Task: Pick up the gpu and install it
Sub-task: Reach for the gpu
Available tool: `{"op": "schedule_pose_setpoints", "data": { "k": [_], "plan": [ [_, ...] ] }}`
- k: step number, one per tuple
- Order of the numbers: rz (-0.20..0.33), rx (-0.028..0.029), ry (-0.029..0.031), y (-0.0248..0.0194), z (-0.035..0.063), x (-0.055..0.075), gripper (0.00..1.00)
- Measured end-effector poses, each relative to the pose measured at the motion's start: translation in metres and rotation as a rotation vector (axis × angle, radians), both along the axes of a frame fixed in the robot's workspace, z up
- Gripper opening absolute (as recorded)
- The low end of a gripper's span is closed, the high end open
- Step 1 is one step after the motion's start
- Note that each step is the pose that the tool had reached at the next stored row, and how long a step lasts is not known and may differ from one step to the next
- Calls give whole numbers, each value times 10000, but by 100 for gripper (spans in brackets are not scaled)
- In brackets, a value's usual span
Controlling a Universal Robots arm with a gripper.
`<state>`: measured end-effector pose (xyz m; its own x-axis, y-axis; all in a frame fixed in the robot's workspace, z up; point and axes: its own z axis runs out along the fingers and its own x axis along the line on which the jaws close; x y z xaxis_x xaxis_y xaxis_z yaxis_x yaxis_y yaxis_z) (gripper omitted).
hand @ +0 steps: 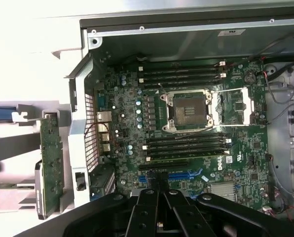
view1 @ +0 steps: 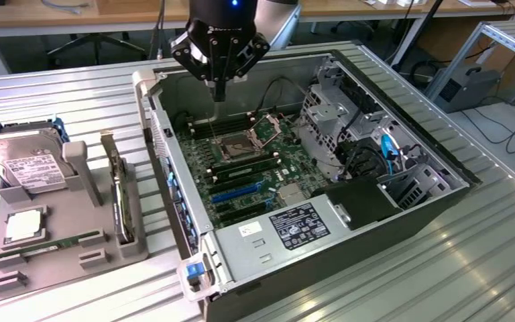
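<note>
1. White "DELL" lettering (hand: 217,168) stands on the green motherboard (hand: 132,123), close to the blue expansion slot (hand: 184,175).
2. The black printed label (view1: 299,226) on the silver power supply box (view1: 249,245), at the near end of the case, is too small to read.
3. The white label (view1: 34,172) on the silver hard drive (view1: 11,144), at the exterior view's left, is unreadable.
4. The small white sticker (hand: 231,32) on the grey case wall (hand: 186,42) is unreadable.
</note>
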<state>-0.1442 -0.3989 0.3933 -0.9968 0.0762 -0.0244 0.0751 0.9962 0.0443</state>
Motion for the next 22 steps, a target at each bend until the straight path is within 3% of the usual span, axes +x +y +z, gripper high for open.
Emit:
{"op": "schedule_pose_setpoints", "data": {
  "k": [22],
  "plan": [
    [0,-7,0,0,0,-150,11]
  ]
}}
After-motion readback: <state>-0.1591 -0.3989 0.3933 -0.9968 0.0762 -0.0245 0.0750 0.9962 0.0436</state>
